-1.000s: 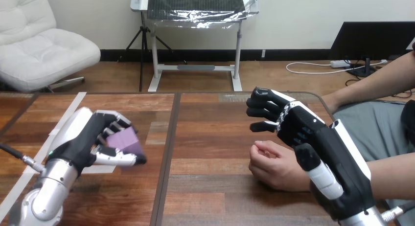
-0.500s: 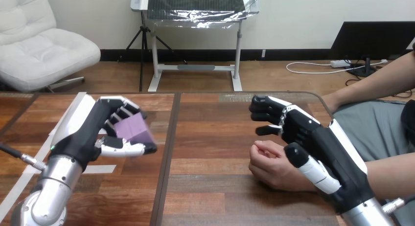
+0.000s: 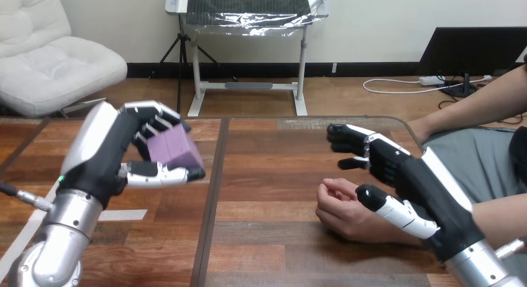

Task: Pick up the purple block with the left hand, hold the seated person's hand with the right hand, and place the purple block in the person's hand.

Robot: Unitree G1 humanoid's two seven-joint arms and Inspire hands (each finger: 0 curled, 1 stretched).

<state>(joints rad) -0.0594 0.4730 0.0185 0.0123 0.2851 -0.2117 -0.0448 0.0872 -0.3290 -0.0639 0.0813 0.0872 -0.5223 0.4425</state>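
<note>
Your left robot hand (image 3: pixel 99 156) has fingers and thumb curled round the one purple block (image 3: pixel 175 148), held clear above the table (image 3: pixel 267 237) at the view's left. The block sits tilted, its lower corner toward the right. It looks near cubic, so I can't call a long axis. Your right robot hand (image 3: pixel 407 175) is spread, thumb out, gripping nothing, over the single person's hand (image 3: pixel 342 206), which rests loosely curled on the table. I can't tell if they touch.

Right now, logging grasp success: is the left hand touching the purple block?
Touching: the head view shows the left hand curled round the purple block.
</note>
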